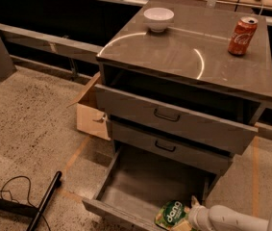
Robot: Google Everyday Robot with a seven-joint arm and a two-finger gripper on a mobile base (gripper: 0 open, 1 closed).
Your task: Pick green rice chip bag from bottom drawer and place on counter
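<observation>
The green rice chip bag (170, 214) lies in the front right corner of the open bottom drawer (140, 184), its dark green logo facing up. My gripper (194, 211) comes in low from the bottom right on a white arm (236, 220). It is at the bag's right edge, at the drawer's front right corner. I cannot tell whether it touches the bag. The counter (174, 47) is the glossy grey-brown cabinet top with a curved light reflection.
A white bowl (158, 19) and a red soda can (241, 36) stand on the counter. The two upper drawers (169, 117) stick out above the bottom one. A cardboard box (93, 115) sits left of the cabinet. A black pole (44, 201) and cable lie on the floor.
</observation>
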